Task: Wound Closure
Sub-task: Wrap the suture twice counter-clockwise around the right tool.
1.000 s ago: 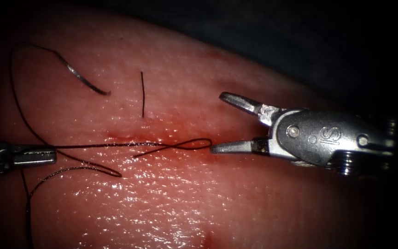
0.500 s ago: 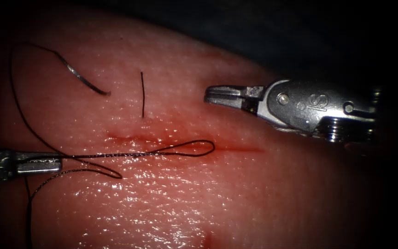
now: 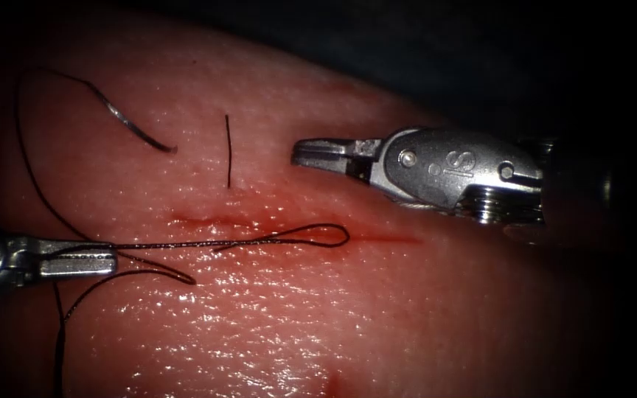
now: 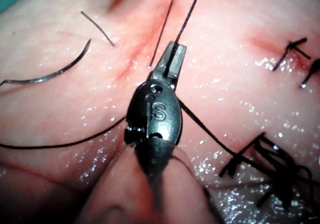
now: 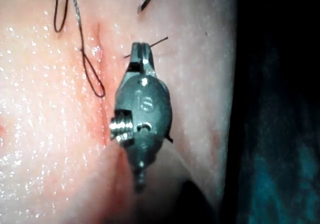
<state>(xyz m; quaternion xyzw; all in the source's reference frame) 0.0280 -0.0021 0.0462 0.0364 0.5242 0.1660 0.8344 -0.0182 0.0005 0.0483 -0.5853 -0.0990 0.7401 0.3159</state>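
Here, left tool (image 3: 82, 262) gripping thread (image 3: 289, 237), needle (image 3: 138, 131) loose.

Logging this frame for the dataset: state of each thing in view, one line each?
left pincer: shut on the thread.
right pincer: shut, holding nothing, above the cut.
needle: lying free on the tissue, not in it, upper left.
thread: slack loop lying along the cut.
cut end of thread: loose on the tissue.
cut: open, red fluid around it.
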